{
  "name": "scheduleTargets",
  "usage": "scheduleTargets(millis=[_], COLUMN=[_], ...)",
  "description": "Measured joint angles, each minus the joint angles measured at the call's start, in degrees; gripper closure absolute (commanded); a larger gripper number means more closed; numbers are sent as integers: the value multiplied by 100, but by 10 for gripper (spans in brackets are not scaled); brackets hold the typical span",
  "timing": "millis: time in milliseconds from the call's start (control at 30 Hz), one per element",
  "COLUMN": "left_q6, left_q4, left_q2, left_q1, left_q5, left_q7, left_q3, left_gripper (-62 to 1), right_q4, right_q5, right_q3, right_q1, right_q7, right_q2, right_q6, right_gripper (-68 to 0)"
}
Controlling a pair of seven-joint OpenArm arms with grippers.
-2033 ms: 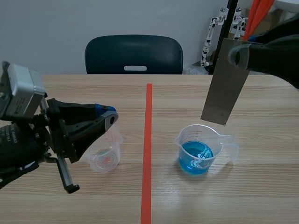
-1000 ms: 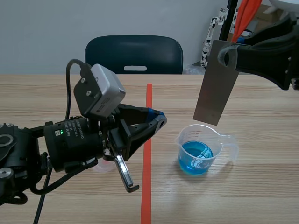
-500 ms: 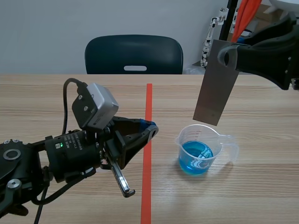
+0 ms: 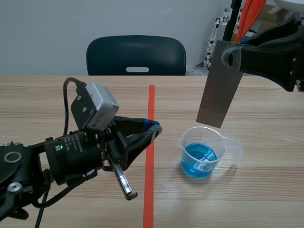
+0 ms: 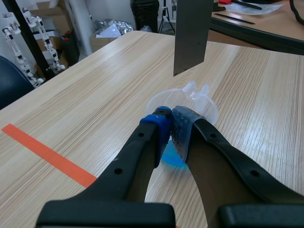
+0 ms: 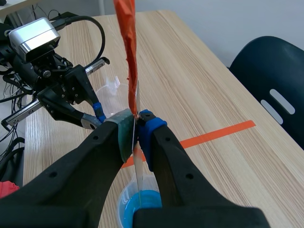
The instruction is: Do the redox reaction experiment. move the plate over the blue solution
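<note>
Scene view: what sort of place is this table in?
Probably a robotics lab set up for a chemistry demo: an orange-red tape line marks the light wooden table, small white robot figures stand behind it, and a clear plastic beaker of blue liquid sits on it.

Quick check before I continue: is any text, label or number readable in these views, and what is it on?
White print on the left arm's black housing: present, but too small and blurred to read.
Plate: no text visible.
Beaker: no readable markings.
Nothing else carries legible text.
</note>
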Motion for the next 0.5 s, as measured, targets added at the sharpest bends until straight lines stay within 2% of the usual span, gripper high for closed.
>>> scheduleTargets(millis=[133,500], left_q6=[-2,-2], left_q4=[0,0], left_q2=[2,0], left_q1=[-2,0], left_q5=[258,269], left_q7=[-138,-144], left_q3=[0,0], left_gripper=[-42,-42], right_q4=[0,0], right_q5=[0,0], right_q3=[0,0], right_q1=[0,0], right_q7=[0,0], right_q2=[0,0], right_q6=[0,0], right_gripper=[-6,-6])
